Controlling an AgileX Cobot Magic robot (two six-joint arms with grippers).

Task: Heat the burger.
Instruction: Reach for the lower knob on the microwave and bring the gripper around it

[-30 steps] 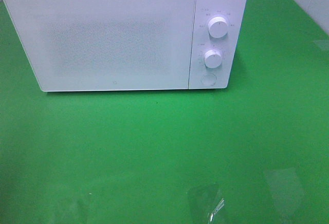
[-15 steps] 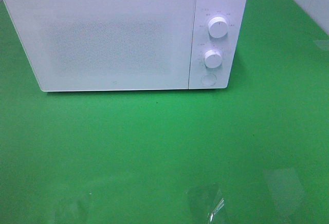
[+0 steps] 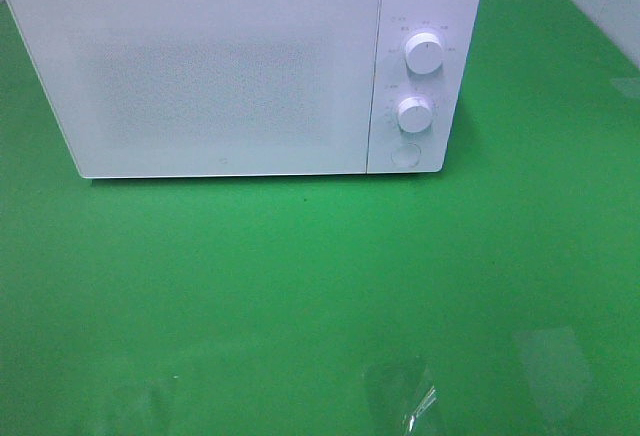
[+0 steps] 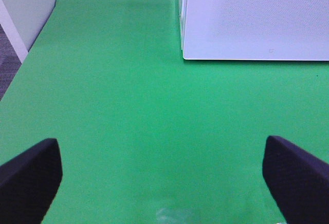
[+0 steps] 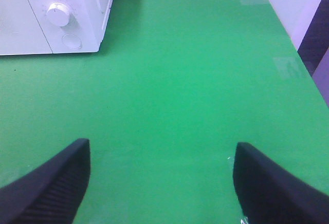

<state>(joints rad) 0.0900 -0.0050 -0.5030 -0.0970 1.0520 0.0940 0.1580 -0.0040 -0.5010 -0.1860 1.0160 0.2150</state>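
Note:
The burger is out of view in every frame. A white microwave (image 3: 230,71) stands at the back of the green table with its door shut, and it also shows as the microwave (image 4: 257,18) and the microwave (image 5: 51,13) in the wrist views. Two white knobs (image 3: 424,54) and a round button (image 3: 405,155) sit on its right panel. My left gripper (image 4: 164,178) is open over bare green cloth, well in front of the microwave's left corner. My right gripper (image 5: 159,183) is open too, over bare cloth in front of the panel side. Neither arm shows in the exterior high view.
The green table (image 3: 300,276) stretches in front of the microwave. Clear tape patches (image 3: 400,396) glint near its front edge. The table's left edge (image 4: 31,54) and right edge (image 5: 303,64) drop off to the floor and a white wall.

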